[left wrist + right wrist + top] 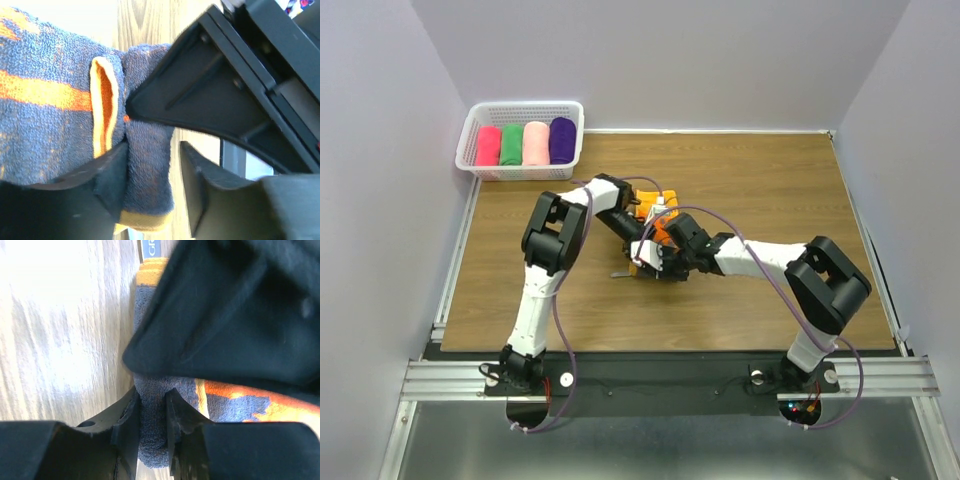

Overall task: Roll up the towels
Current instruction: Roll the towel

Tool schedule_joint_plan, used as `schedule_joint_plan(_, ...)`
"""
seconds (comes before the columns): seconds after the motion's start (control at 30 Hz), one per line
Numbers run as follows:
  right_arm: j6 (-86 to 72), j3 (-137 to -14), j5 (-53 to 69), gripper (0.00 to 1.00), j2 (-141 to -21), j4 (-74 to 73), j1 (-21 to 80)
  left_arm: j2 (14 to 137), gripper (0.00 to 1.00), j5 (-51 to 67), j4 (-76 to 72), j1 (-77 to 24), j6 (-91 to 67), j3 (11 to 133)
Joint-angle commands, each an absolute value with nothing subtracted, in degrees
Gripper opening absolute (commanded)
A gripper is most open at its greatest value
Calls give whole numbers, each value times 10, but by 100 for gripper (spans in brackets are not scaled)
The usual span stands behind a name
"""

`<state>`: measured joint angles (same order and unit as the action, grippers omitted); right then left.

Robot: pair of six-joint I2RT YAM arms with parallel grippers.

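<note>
Two grippers meet on the orange towel at the middle of the table. Right gripper pinches a thick fold tight, probably to anchor the roll. Left gripper straddles the next fold, fingers slightly spread, one not touching: likely letting go of it.

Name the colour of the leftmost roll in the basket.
Hot pink roll, clearest in the top external view.

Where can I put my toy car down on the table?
Bare table: right of the orange towel, and the near strip by the arm bases. Crowded: the middle, where left gripper and right gripper meet on that towel, and the basket of rolls.
</note>
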<state>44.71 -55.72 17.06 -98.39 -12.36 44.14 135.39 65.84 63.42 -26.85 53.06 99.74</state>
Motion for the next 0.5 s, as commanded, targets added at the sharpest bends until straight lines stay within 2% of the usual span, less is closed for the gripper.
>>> schedule_joint_plan(0.0, 430, -551, 234, 4, -990, -169, 421, 1281, 63, 533, 621, -208, 570, 963)
schedule_joint_plan(0.17, 418, -591, 272, 4, -1004, -224, 407, 1190, 72, 526, 638, -144, 572, 949)
schedule_joint_plan(0.2, 411, -599, 278, 4, -1008, -234, 406, 1159, 75, 526, 631, -129, 566, 947)
schedule_joint_plan(0.23, 407, -611, 294, 4, -1016, -254, 403, 1140, 85, 525, 615, -93, 554, 934)
schedule_joint_plan(0.3, 389, -647, 310, 4, -1030, -278, 396, 1056, 89, 525, 515, -51, 476, 902)
schedule_joint_plan(0.33, 382, -660, 322, 4, -1049, -302, 395, 1019, 99, 509, 404, -8, 432, 852)
schedule_joint_plan(0.47, 346, -737, 366, 4, -1102, -382, 388, 845, 99, 428, 210, 28, 359, 732)
